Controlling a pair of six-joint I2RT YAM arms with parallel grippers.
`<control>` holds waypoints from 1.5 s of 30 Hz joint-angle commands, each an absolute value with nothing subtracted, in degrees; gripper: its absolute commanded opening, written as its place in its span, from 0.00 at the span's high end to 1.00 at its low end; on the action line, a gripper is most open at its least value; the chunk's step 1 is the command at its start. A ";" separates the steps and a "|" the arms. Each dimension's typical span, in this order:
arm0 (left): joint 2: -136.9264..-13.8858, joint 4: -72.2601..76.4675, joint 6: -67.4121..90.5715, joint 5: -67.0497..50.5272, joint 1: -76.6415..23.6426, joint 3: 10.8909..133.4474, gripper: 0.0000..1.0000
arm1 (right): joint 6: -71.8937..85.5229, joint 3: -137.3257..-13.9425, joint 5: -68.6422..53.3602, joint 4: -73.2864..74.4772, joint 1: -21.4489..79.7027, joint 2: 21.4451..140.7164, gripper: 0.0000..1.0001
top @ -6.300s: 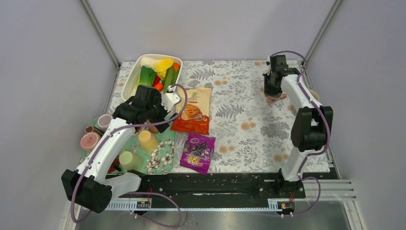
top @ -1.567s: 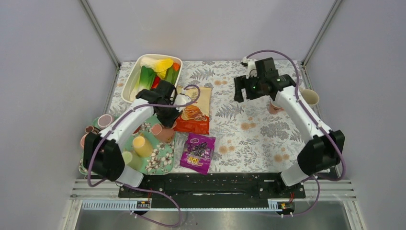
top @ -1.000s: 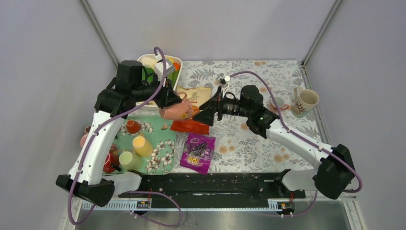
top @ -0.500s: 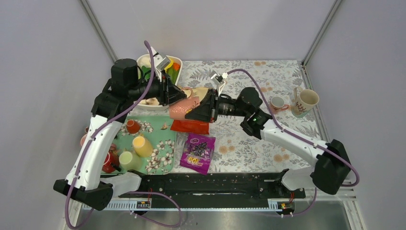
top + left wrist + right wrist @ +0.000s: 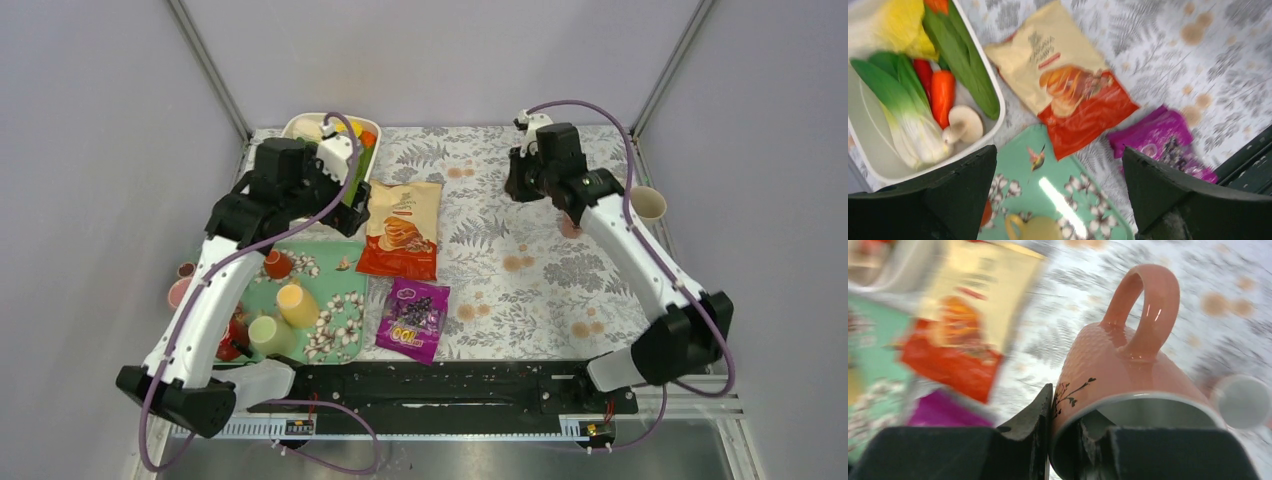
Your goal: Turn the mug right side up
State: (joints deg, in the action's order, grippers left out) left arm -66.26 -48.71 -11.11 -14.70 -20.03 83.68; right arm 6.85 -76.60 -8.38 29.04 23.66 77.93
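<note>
The pink mug (image 5: pixel 1128 375) has a thin flower drawing and a loop handle that points away from the camera. My right gripper (image 5: pixel 1068 405) is shut on its rim, one finger outside the wall and one inside the mouth. It holds the mug above the floral cloth. In the top view the right gripper (image 5: pixel 522 185) is at the far right-centre of the table, and the mug is hidden under it. My left gripper (image 5: pixel 345 205) is open and empty, its jaws wide apart over the tray corner (image 5: pixel 1048 200) beside the vegetable bin.
A white bin (image 5: pixel 290 130) of vegetables stands far left. A chips bag (image 5: pixel 405 230) and a purple snack bag (image 5: pixel 415 315) lie mid-table. A green tray (image 5: pixel 340 320) holds yellow cups. A small pink cup (image 5: pixel 570 225) and a cream mug (image 5: pixel 648 203) stand at the right edge.
Both grippers met over the chips bag with the pink mug between them. The left let go and drew back left. The right carried the mug to the right.
</note>
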 commanded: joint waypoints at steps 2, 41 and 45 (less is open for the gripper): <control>-69.08 -53.91 -19.38 -5.96 -19.94 77.07 0.01 | -4.00 -88.96 9.85 45.33 19.29 91.12 1.00; -68.25 -64.32 -26.83 3.92 -10.97 58.85 0.01 | -4.92 -102.57 1.57 55.35 10.37 110.44 0.07; -67.43 -67.00 -27.29 2.35 -7.34 57.92 0.01 | -3.43 -100.03 0.96 53.38 11.11 104.54 0.01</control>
